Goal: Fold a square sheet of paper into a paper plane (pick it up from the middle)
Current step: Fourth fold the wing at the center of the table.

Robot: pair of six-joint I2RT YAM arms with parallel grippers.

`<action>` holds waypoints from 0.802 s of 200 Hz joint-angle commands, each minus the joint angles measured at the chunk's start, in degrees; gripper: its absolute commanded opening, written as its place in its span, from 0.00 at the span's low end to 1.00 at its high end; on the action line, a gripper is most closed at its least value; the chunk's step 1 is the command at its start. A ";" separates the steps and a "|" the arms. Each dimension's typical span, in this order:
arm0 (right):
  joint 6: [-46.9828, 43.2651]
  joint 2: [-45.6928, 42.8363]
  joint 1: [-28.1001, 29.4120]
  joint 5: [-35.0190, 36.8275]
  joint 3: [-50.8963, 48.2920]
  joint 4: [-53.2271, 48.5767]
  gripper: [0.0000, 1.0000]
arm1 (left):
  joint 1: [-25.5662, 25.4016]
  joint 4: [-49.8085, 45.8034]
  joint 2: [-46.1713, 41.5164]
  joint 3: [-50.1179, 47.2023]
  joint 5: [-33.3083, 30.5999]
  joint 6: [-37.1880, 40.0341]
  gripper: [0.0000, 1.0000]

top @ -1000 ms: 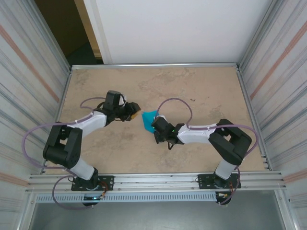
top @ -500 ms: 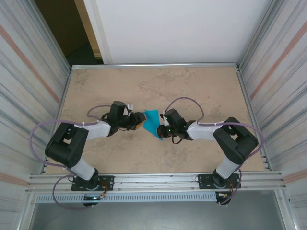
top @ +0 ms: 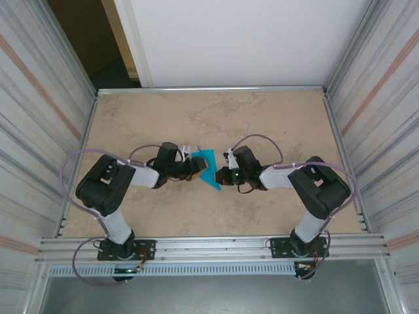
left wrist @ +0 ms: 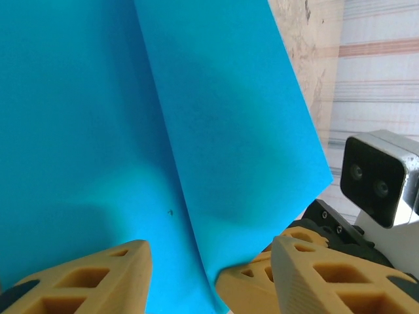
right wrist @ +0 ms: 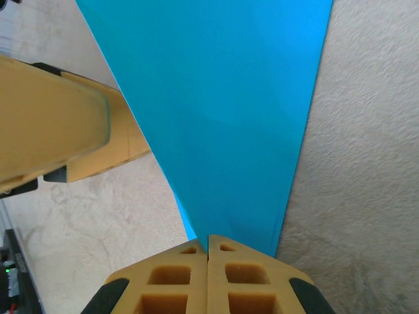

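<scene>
Folded blue sheet between the two arms, mid-surface

Top view: the thin turquoise-blue paper sheet [top: 208, 165], folded to a point, is at the middle of the beige mottled surface [top: 281, 118], between the left pincer [top: 194, 169] and the right pincer [top: 220, 175]. Left wrist view: the left pincer [left wrist: 211, 252] stands spread, with the creased sheet [left wrist: 131, 131] running between its fingers. Right wrist view: the right pincer [right wrist: 208, 245] is pressed together, pinching the sheet's [right wrist: 222, 98] narrow end.
</scene>
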 commanded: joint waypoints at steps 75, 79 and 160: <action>2.79 2.35 -0.78 -2.58 -1.23 4.81 0.00 | -1.00 -6.66 1.55 4.24 -1.23 6.08 0.52; 2.75 2.33 -0.79 -2.58 -1.29 4.77 0.00 | -1.00 -6.74 1.67 4.36 -1.29 6.05 0.52; 2.96 2.38 -0.87 -3.08 -1.52 4.99 0.05 | -1.02 -15.82 4.56 7.75 -5.17 3.58 0.52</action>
